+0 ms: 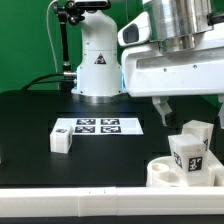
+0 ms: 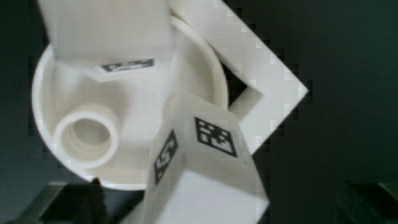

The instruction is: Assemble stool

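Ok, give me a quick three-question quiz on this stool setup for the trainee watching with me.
1. True or false: the loose leg lies to the exterior view's right of the marker board.
2. Where is the seat? A) at the exterior view's lower right; B) on the marker board; C) at the exterior view's far left.
3. Fill in: the wrist view shows a round ___ standing up from the seat.
Key: 1 false, it lies at the board's left end. 2 A. 3 socket.
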Action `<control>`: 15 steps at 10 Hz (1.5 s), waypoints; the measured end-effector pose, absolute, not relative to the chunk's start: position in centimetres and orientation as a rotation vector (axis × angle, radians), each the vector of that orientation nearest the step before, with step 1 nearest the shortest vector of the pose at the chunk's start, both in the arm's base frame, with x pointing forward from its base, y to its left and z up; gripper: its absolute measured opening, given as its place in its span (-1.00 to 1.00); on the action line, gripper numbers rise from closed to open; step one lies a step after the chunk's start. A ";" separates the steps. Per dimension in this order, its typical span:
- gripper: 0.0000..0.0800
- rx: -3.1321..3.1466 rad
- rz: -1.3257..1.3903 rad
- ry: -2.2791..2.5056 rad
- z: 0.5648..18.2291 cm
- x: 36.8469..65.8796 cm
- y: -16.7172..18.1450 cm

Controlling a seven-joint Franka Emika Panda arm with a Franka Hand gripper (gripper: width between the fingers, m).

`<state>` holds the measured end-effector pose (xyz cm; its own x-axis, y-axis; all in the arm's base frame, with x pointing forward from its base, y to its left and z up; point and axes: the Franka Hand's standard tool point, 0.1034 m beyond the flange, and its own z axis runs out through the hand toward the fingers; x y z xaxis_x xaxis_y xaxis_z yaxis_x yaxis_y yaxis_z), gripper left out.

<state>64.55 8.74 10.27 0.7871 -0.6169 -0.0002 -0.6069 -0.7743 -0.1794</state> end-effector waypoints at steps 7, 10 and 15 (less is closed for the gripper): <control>0.62 -3.064 -0.152 0.005 10.2 65.5 8.4; 0.62 -3.077 -0.161 -0.488 10.0 65.5 8.3; 0.62 -2.993 -0.150 -1.075 10.0 65.9 8.0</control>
<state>65.91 8.05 10.00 0.7677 0.6365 0.0743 0.6325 -0.7713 0.0714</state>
